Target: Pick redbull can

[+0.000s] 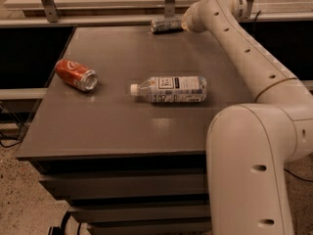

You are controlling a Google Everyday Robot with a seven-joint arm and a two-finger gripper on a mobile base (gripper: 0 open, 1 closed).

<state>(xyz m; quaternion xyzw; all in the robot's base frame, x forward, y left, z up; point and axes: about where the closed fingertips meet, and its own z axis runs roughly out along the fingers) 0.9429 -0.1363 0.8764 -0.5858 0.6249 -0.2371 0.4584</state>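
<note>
our tool point(183, 23) is at the counter's far edge point(117, 126), just beside the redbull can point(165, 24) (lying on its side); we cannot tell if it grips

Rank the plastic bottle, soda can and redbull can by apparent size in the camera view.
1. plastic bottle
2. soda can
3. redbull can, looks smallest but lies farthest back, beside the gripper, so the cans' order is unsure.
</note>
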